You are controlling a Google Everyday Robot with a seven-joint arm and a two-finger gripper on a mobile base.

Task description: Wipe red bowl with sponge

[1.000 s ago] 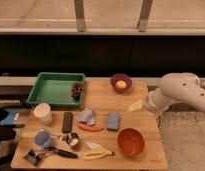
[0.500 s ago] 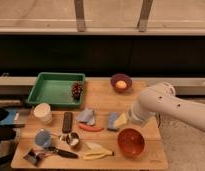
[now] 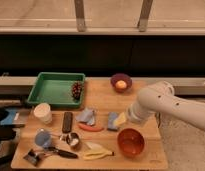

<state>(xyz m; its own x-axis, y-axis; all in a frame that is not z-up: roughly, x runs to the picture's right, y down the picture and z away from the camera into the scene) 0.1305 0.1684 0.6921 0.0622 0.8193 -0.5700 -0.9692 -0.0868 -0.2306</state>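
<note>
The red bowl (image 3: 130,141) sits upright near the front right of the wooden table (image 3: 148,160). The sponge (image 3: 113,121), a small flat blue-grey block, lies just behind and left of the bowl. My white arm reaches in from the right. My gripper (image 3: 121,119) hangs at the sponge's right edge, above the bowl's far rim, and stands open with nothing in it. A crumpled blue-grey rag (image 3: 87,116) lies left of the sponge.
A purple bowl (image 3: 121,81) holding something orange stands at the back. A green tray (image 3: 53,90) with a dark cluster is at the back left. In front are a white cup (image 3: 43,112), a black bar (image 3: 67,121), a red pepper (image 3: 91,128), a banana (image 3: 98,151), and metal utensils (image 3: 51,150).
My arm has swung from the table's right side leftward and down, bringing the gripper over to the sponge. Nothing on the table has moved.
</note>
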